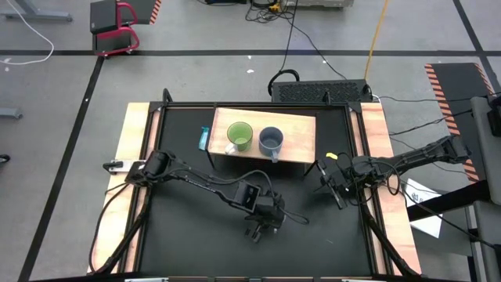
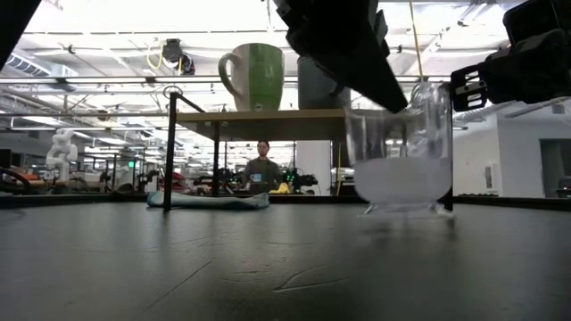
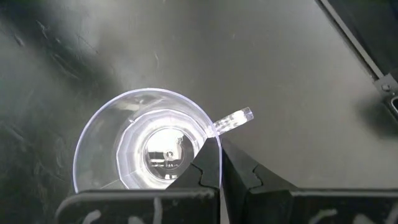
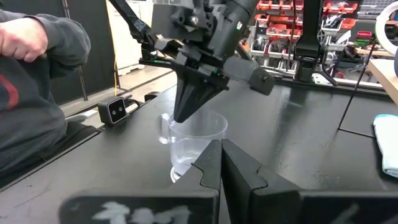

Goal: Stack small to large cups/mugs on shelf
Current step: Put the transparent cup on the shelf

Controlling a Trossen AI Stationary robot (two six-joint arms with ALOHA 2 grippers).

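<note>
1. Left gripper [image 3: 219, 177]: jaws together, pinching the rim of the clear glass cup [image 3: 146, 149] on the side next to its handle [image 3: 231, 120]. One finger looks inside the wall, one outside; the wrist view shows the rim edge running into the closed tips.
2. The right wrist view confirms: left gripper [image 4: 185, 112] comes down from above, tips at the cup's [image 4: 189, 146] rim. Cup hangs upright just above the black tabletop [image 1: 196, 235], mouth up.
3. Right gripper [image 4: 221, 163]: jaws together, holding nothing. It waits low over the table's right side [image 1: 338, 186], pointed toward the cup, well apart from it.
4. Key relation: the shelf [image 1: 301, 129] lies beyond the cup, toward the table's far edge. Lime-green mug [image 1: 239, 136] and grey-blue mug [image 1: 271, 140] sit on it side by side, both upright, not nested.
5. Left arm is the nearer one, already on the cup. Cup's axis is vertical, so the move is likely lift, carry over the shelf edge, then lower.
6. Judgement: stacking not yet started; the glass cup is the smallest, so it goes in last. The grey-blue mug likely needs to go into the green first.
7. Risk: thin rim pinch on slick glass, cup may swing or slip on lift.
8. Low view: glass cup [image 2: 400, 152] just above the tabletop in front of the shelf [image 2: 268, 120]; a person in the room far behind.
</note>
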